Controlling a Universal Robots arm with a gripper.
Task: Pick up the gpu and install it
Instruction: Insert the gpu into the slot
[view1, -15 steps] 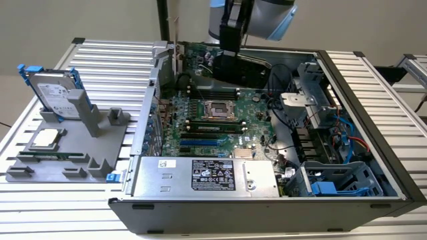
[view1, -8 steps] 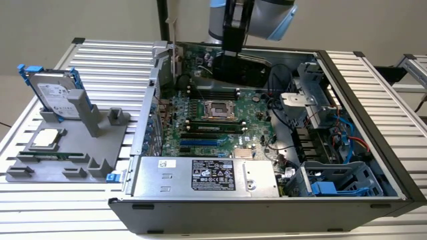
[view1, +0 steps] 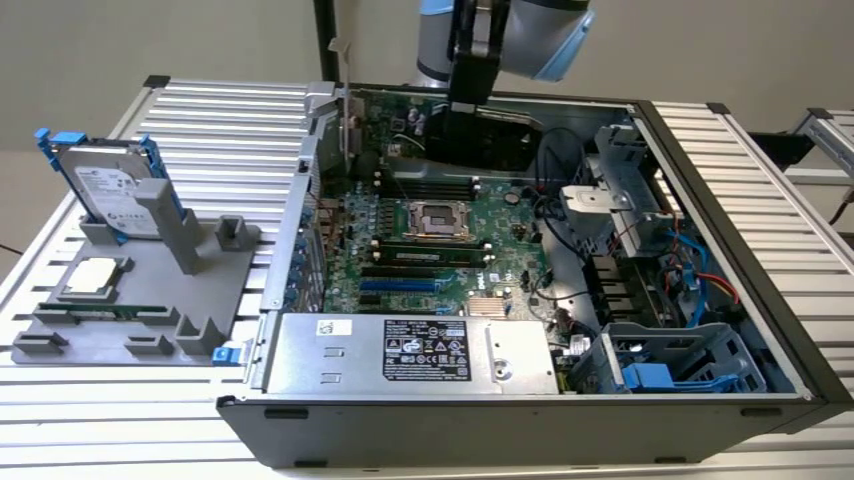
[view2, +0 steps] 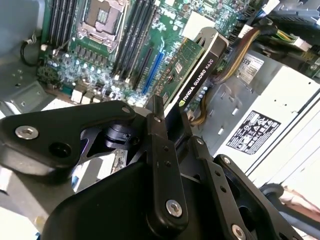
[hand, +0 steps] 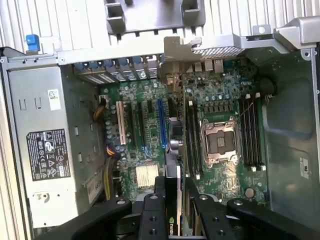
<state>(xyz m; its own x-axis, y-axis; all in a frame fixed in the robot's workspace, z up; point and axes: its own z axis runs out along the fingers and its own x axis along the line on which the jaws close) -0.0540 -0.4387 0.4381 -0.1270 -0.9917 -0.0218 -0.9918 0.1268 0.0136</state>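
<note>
Nearest the camera in the exterior view, along the bottom of the frame, the open computer case is lying on its side on a slatted metal table. Just behind its front wall, in the lower middle of the frame, the silver power supply is sitting with its label facing up, and a blue-tabbed drive cage is sitting at the lower right. At the exterior view's left, outside the case, a grey fixture is carrying a processor chip and a thin memory stick, with a silver hard drive standing upright in blue rails at its far end.

Deeper in, at the centre of the frame, the green motherboard is showing its bare processor socket with memory slots on both sides.

Above it, in the upper middle of the frame, the gripper is reaching down into the case and clamping the gpu. In the second wrist view its black fingers are pressing on both faces of the card, closed down to the card's thickness. The gpu is hanging upright over the middle of the motherboard; whether its lower edge is touching the board, I cannot tell. At the top edge, the grey and blue arm is rising out of the frame.
</note>
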